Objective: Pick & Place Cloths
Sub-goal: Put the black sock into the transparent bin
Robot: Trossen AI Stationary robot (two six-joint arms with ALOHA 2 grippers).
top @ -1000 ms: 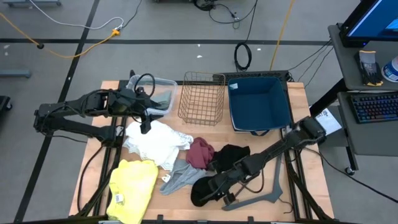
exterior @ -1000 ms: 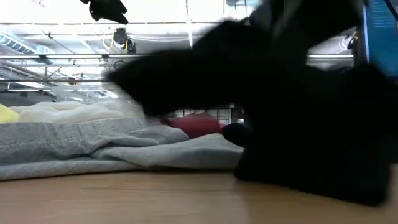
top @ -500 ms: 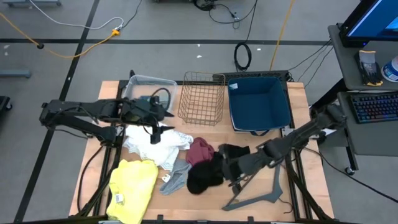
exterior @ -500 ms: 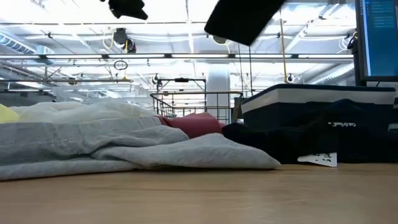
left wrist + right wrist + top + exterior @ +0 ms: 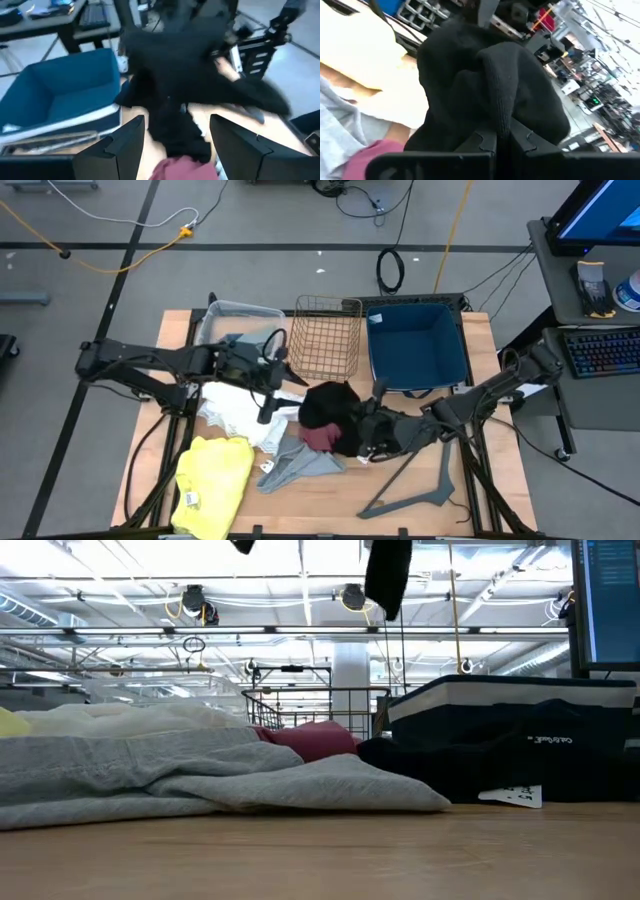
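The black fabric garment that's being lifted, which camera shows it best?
The high view: the black fabric garment shows whole, raised over the maroon cloth by the right gripper, jaws shut on it. The right wrist view shows bunched folds, the left wrist view a blur, the low view only a dangling end.

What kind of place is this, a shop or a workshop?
Most likely a robotics lab or workshop: a wooden table on a bare floor with trailing cables, a computer keyboard beside it, and exposed ceiling lights overhead.
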